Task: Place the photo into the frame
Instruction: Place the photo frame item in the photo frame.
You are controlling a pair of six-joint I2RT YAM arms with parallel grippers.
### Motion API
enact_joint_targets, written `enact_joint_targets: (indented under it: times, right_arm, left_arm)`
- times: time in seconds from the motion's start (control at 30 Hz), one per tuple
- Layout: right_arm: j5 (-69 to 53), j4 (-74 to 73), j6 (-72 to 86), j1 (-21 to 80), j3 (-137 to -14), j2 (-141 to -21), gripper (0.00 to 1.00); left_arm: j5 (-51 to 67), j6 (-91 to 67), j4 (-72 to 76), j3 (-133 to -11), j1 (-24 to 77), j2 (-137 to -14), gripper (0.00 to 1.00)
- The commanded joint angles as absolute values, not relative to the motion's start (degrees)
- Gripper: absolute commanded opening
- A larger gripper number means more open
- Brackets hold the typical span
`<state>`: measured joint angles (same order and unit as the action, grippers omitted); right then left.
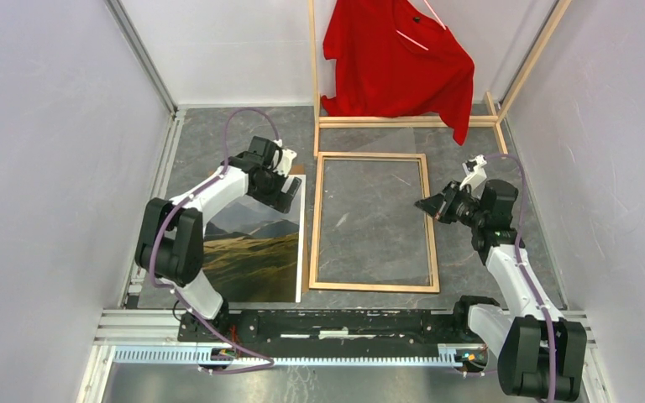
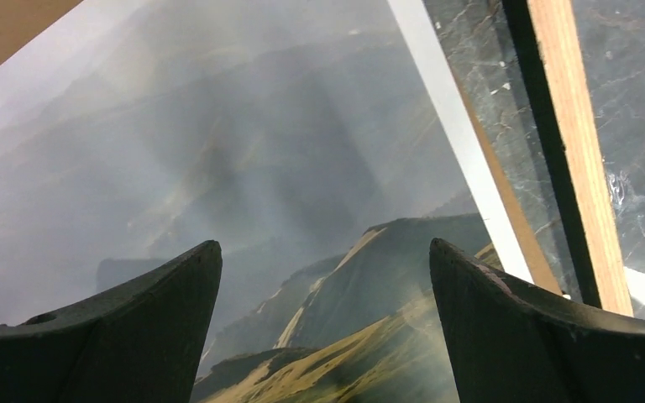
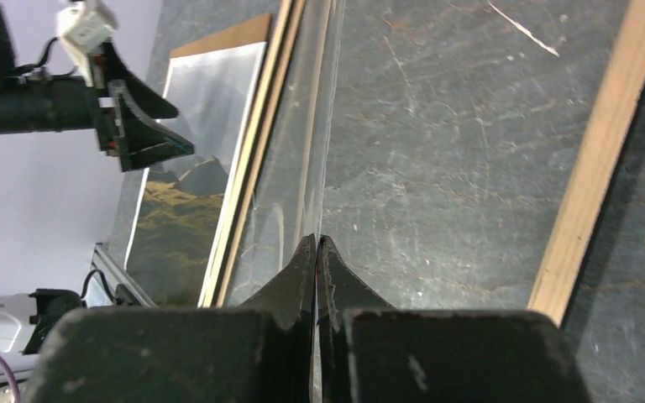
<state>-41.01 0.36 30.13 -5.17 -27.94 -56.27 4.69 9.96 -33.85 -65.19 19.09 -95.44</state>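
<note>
Photo (image 1: 252,252) lay face up on tabletop (image 1: 201,138), long axis running away from me, just L of frame (image 1: 372,155). My L pincer (image 2: 323,248), the nearer one, hung wide open right over its far half. R pincer (image 3: 316,242) sat pinched shut by frame's R rail.
</note>
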Motion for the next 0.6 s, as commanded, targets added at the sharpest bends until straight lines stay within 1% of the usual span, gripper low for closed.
enact_joint_targets:
  times: [0.0,0.57]
  right_arm:
    - [-46.67,9.86,33.38,-5.10,-26.87,-54.68,0.00]
    - [-51.78,18.74,41.15,-5.10,-24.79,-54.58,0.00]
  left_arm:
    - [7.53,11.22,-30.04,-66.09,20.21,-96.75,0.98]
    - [4.82,11.51,-26.07,-66.01,25.41,-100.85,0.96]
